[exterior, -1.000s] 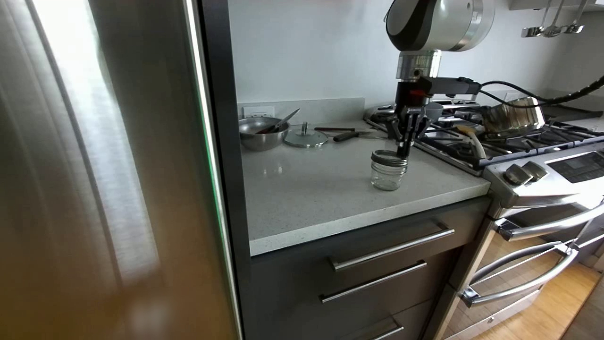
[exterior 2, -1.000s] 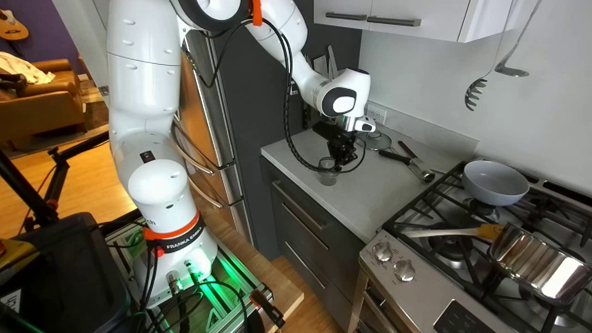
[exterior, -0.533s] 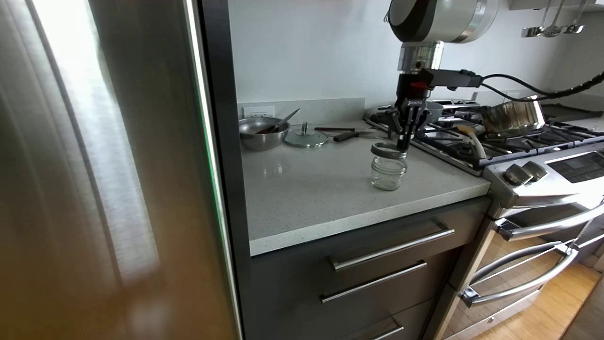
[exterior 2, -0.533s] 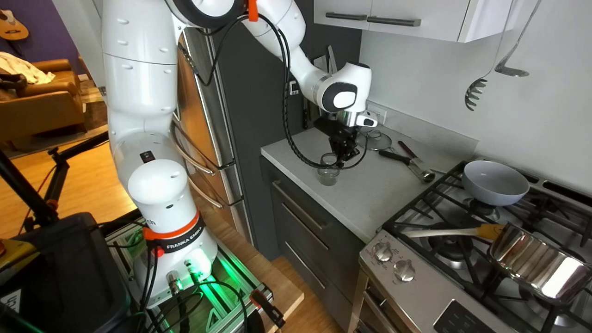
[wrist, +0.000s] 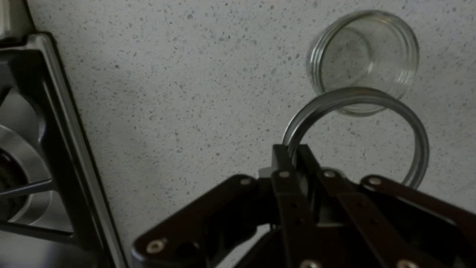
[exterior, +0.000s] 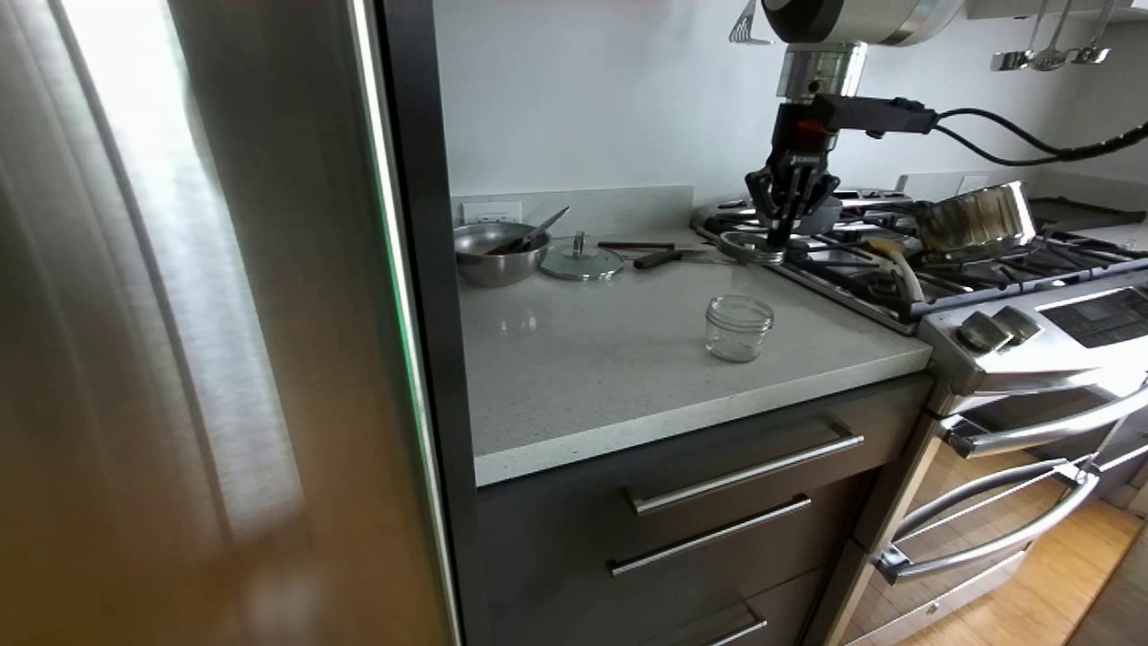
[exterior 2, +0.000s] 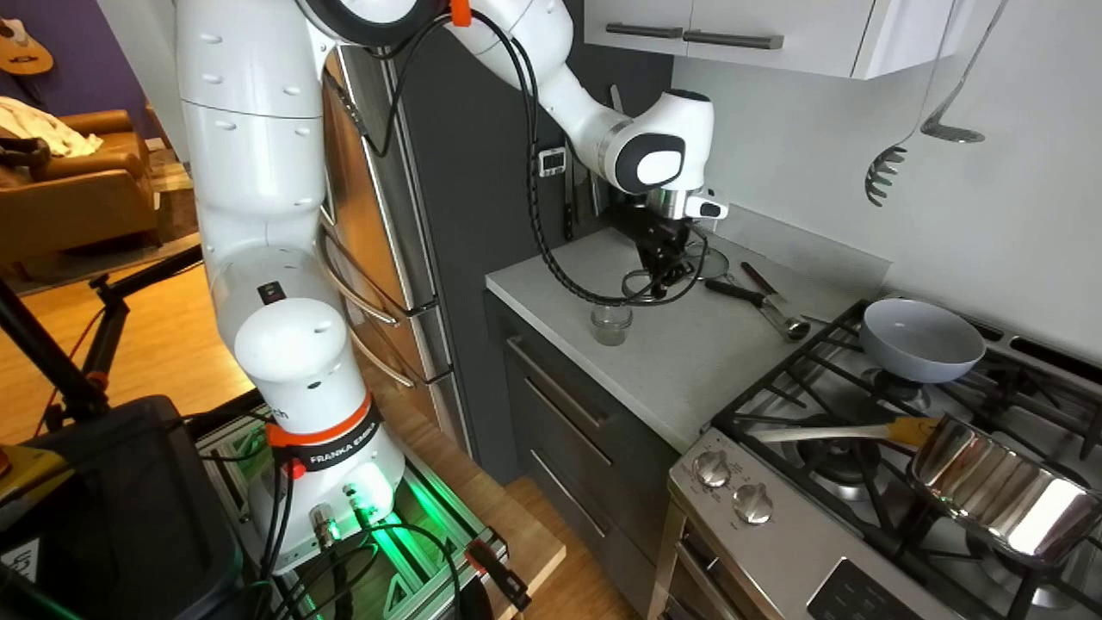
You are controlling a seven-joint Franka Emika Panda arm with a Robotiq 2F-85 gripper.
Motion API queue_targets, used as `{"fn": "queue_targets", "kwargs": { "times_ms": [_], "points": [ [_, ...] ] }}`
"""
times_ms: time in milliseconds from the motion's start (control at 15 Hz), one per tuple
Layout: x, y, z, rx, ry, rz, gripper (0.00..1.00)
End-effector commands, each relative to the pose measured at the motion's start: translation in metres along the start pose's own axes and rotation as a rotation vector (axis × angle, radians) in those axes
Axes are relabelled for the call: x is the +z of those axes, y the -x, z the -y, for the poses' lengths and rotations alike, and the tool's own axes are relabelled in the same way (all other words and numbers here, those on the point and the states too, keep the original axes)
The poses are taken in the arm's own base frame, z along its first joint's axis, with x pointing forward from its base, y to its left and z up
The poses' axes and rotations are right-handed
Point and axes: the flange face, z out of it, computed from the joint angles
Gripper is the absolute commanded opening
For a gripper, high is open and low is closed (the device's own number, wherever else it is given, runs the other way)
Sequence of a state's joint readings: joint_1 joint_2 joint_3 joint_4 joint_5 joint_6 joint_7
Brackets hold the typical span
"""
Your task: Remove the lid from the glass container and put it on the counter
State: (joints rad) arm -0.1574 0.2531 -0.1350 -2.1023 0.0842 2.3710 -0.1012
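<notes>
The lid is a silver metal ring, open in the middle, in the wrist view (wrist: 357, 96) and both exterior views (exterior: 746, 255) (exterior 2: 625, 284). My gripper (wrist: 292, 150) is shut on one side of its rim; it also shows in both exterior views (exterior: 778, 239) (exterior 2: 667, 280). The lid hangs above the counter (exterior: 583, 377), apart from the jar. The glass container (exterior: 739, 329), a short clear jar, stands upright and uncovered on the counter, also in the wrist view (wrist: 366, 56). The fingers cover part of the ring.
A steel bowl (exterior: 498, 260), a clear pan lid (exterior: 581, 262) and dark-handled utensils (exterior: 659, 259) lie along the back of the counter. The gas stove (exterior 2: 844, 465) adjoins it, with a grey bowl (exterior 2: 921, 340) and a tilted steel pot (exterior 2: 1003, 499). A tall fridge (exterior: 224, 359) borders the counter.
The lid was on the jar one second ago and slightly above it half a second ago. My gripper has carried it up and towards the back wall. The jar has stayed put.
</notes>
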Motion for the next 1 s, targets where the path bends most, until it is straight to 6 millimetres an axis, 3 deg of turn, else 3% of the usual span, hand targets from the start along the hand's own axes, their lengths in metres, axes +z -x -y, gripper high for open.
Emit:
{"fn": "queue_targets", "kwargs": {
  "times_ms": [0,267,933],
  "points": [
    [-0.006,-0.013,-0.012,0.067,0.009,-0.008,0.02],
    [0.006,-0.027,-0.014,0.109,0.01,-0.004,0.02],
    [0.082,-0.048,-0.025,0.196,0.027,0.066,0.02]
  ]
}}
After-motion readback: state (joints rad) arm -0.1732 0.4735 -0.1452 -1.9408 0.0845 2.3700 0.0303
